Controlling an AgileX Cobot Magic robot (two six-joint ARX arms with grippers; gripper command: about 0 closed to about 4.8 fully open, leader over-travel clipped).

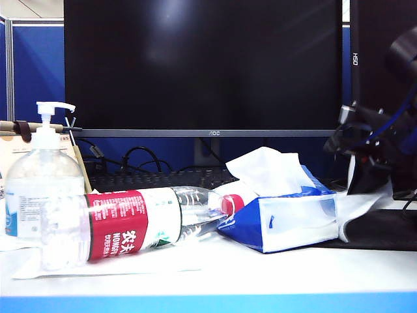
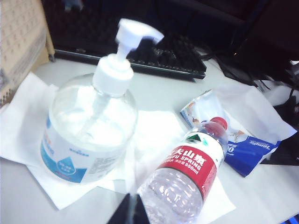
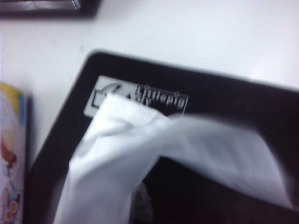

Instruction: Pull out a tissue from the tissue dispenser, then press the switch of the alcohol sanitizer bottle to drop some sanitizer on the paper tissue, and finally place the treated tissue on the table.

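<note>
Step in hand, by judgement: tissue drawn, sanitizer not yet applied.

Right gripper at right edge of exterior view, above black mat, well apart from bottle. Jaws themselves not visible in right wrist view; read as shut, clamped on the tissue, which hangs from it in a loose fold over the mat (printed logo on mat partly covered). In exterior view, tissue drapes down just beside end of tissue dispenser.

Dispenser lying on the table, white tuft standing up from its slot. Red-capped water bottle on its side, cap touching or nearly touching dispenser.

Alcohol sanitizer bottle upright at left, standing on a flat white sheet. Switch up, nozzle pointing sideways, unpressed as far as visible.

Left gripper: only a dark sliver at frame edge in left wrist view, above and short of the pump. Jaw state: cannot tell.

Next move calls for: carrying tissue across to under nozzle tip, clearing the lying water bottle; bringing left gripper onto pump head and pressing straight down (risk: tipping bottle if push goes off-centre).
</note>
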